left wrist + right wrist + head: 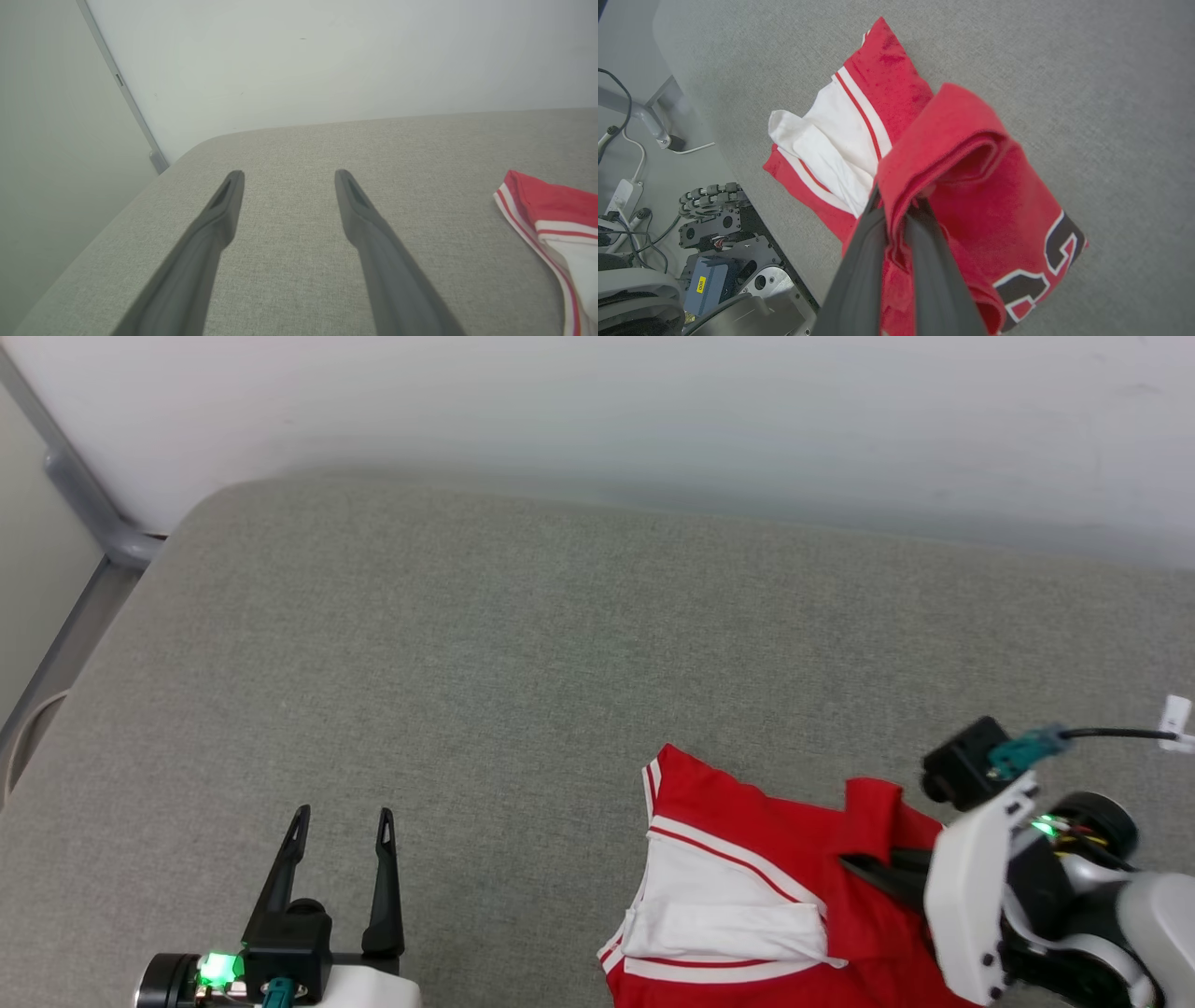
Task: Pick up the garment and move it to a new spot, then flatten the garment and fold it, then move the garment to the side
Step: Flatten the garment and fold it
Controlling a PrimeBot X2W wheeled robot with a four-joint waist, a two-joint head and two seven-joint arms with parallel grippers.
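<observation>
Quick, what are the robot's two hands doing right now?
Left gripper: open, holding nothing.
Right gripper: shut, pinching a fold of the red garment.

garment cut off at bottom edge, tips of right fingers hidden in fold

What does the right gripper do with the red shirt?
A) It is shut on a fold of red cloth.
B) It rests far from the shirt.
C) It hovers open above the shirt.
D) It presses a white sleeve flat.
A: in the right wrist view the right gripper has its jaws closed on a raised red fold of the shirt.
</observation>
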